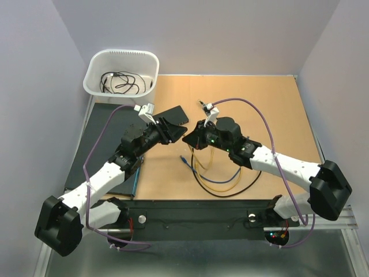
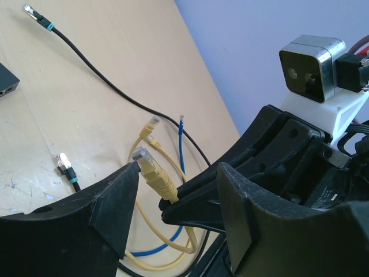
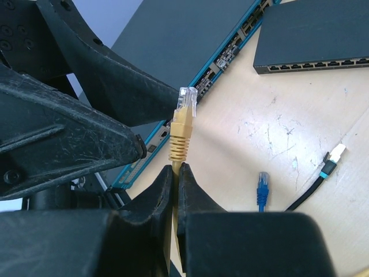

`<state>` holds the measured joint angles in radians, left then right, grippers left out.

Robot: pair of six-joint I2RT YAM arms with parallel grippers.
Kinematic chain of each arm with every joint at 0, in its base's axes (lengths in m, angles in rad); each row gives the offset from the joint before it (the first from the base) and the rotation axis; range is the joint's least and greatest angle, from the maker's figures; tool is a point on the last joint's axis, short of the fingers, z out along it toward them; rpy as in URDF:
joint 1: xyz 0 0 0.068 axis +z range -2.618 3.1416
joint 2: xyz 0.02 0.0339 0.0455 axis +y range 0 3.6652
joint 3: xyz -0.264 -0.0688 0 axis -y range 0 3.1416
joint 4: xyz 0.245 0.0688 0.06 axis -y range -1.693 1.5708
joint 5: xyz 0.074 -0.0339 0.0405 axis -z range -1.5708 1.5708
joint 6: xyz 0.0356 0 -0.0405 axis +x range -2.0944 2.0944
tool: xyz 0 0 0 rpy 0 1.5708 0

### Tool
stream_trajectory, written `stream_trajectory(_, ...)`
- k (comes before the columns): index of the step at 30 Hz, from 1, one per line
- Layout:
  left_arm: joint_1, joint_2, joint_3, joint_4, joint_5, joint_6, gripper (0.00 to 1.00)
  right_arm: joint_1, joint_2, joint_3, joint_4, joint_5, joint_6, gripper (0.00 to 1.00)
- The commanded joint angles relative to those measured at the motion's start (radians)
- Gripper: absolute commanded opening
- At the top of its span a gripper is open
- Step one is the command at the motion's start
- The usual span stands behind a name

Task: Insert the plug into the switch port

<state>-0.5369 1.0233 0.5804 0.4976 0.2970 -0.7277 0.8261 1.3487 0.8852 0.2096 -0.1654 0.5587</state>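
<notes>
My right gripper (image 3: 177, 173) is shut on a yellow cable just below its yellow plug (image 3: 183, 124), which points up with its clear tip free. My left gripper (image 2: 179, 196) is open, and its two fingers (image 2: 109, 199) stand on either side of that plug (image 2: 151, 170), the plug close against the left finger. In the top view both grippers meet above the table's middle, the left (image 1: 170, 131) and the right (image 1: 189, 138). The small black switch box (image 3: 311, 40) lies flat beyond them, its row of ports (image 3: 314, 64) facing the grippers; it also shows in the top view (image 1: 176, 115).
A large dark switch with a blue edge (image 3: 190, 40) lies at the table's left side. Loose cables lie on the board: a blue plug (image 3: 263, 187), a black cable with a white-teal plug (image 3: 331, 161), and yellow loops (image 2: 155, 254). A white bin (image 1: 95, 66) with cables stands at the back left.
</notes>
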Motion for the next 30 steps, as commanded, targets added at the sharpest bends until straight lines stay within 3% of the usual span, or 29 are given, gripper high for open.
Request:
stream_trajectory(1,-0.005,-0.020,0.041,0.042,-0.047,0.002,0.67,0.007,-0.046,0.009,0.076,-0.031,0.012,0.00)
stream_trajectory(16,-0.006,0.000,0.042,0.070,-0.070,-0.009,0.53,0.011,-0.049,-0.015,0.106,-0.045,0.027,0.00)
stream_trajectory(19,-0.005,0.009,0.042,0.085,-0.053,-0.012,0.45,0.016,-0.040,-0.014,0.114,-0.049,0.027,0.00)
stream_trajectory(26,-0.006,0.021,0.038,0.110,-0.032,-0.013,0.06,0.022,-0.029,-0.026,0.131,-0.046,0.024,0.01)
stream_trajectory(28,-0.005,0.021,0.035,0.120,-0.022,-0.010,0.00,0.024,-0.029,-0.031,0.140,-0.057,0.020,0.00)
stream_trajectory(30,-0.006,0.020,0.032,0.128,-0.012,0.004,0.00,0.024,-0.033,-0.028,0.134,-0.059,-0.003,0.05)
